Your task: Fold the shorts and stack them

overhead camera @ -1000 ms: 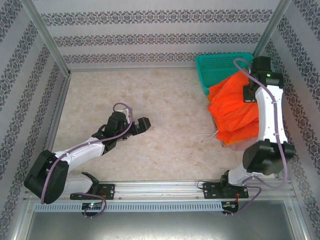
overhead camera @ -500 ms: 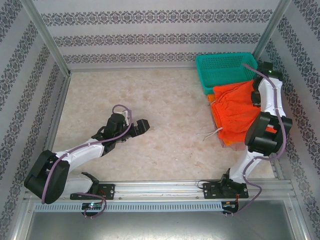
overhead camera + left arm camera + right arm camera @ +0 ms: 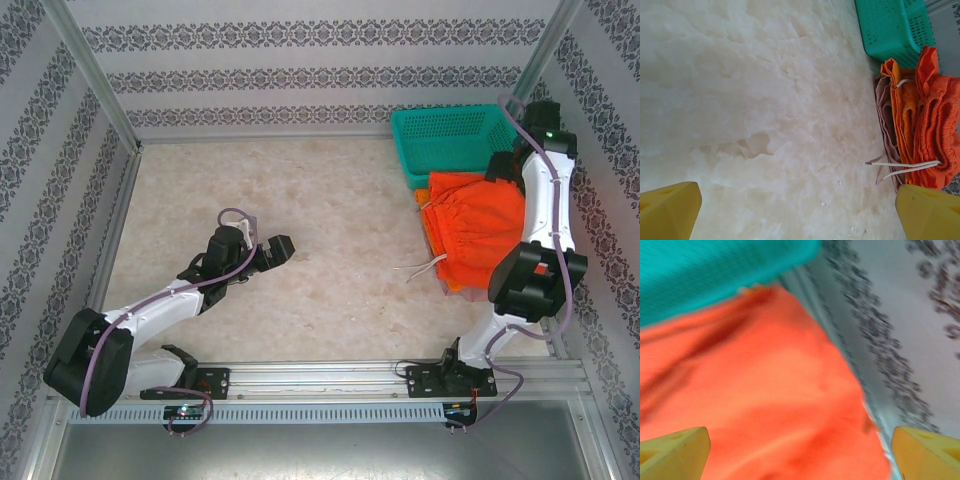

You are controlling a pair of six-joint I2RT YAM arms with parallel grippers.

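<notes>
Marbled table (image 3: pixel 330 200) holds the shorts (image 3: pixel 472 228) stacked beside the basket (image 3: pixel 430 140), seemingly done, so right gripper (image 3: pixel 800 455) and left gripper (image 3: pixel 800 210) gape empty

Top view is bright and even. The light looks like it comes from overhead, so the counter (image 3: pixel 330 280) only gets soft, faint shadows tucked under the left arm (image 3: pixel 170 300). Left wrist cam is pretty crisp on the marbled surface, a bit washed out toward the top, with a dim greyish band across the left side. The yellow fingertips (image 3: pixel 670 210) of the left claw (image 3: pixel 799 212) go soft in the bottom corners. Right wrist cam is smeared all over: red-orange shorts (image 3: pixel 755 390), teal basket (image 3: pixel 715 270) and patterned wall (image 3: pixel 920 315) are all blurry.
</notes>
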